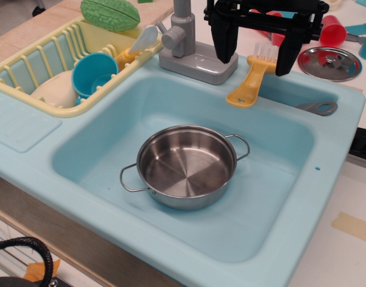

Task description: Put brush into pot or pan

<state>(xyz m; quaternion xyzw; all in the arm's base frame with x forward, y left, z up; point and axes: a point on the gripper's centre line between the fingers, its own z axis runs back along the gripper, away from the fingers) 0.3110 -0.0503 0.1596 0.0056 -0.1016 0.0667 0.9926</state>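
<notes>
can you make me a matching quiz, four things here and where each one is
Things:
1. brush
2. pot
3. lid
4. blue cup

Places:
A. in the yellow rack
B. on the counter behind the sink
C. on the sink's back rim, under the open gripper
D. in the basin

Pairs: 1-C, 2-D, 3-B, 4-A
</notes>
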